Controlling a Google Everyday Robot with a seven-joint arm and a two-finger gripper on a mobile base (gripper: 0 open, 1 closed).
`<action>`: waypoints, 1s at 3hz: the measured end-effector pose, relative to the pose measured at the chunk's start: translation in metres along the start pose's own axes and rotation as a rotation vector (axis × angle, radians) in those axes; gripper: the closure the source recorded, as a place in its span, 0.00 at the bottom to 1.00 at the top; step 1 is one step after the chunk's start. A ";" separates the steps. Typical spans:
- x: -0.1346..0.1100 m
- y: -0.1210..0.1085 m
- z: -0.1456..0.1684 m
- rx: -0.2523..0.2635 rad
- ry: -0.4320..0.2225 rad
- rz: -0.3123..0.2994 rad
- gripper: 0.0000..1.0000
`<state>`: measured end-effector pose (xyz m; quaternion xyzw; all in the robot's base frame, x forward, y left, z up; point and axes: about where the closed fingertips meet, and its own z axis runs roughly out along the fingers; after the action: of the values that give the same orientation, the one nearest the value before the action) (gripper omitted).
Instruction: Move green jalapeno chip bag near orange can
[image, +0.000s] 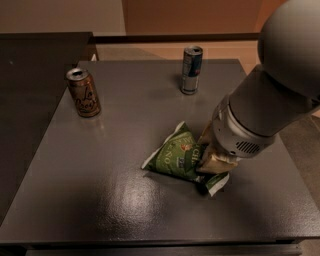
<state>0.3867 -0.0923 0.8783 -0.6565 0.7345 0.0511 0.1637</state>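
Setting: an indoor room arranged as a robot test station; whether it is an office or a lab cannot be determined. Reference landmark: the dark grey square table (100, 190). Behind the table stands a plain tan-orange wall (190, 15) above a light beige floor (150, 50). To the left of the table is a second dark surface (35, 75). On the table are only packaged snack and drink items: the orange can (84, 93) at rear left, a slim silver-and-blue can (191, 70) at rear centre, and the green jalapeno chip bag (175, 155) near the middle. A grey robot arm (270, 100) reaches over the table's right side, with the gripper (212, 162) at the bag.
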 end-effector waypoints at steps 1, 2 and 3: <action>-0.025 -0.010 -0.010 0.016 -0.016 -0.034 1.00; -0.055 -0.026 -0.014 0.025 -0.026 -0.065 1.00; -0.084 -0.040 -0.014 0.036 -0.026 -0.095 1.00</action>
<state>0.4303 -0.0220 0.9226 -0.6870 0.7011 0.0384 0.1871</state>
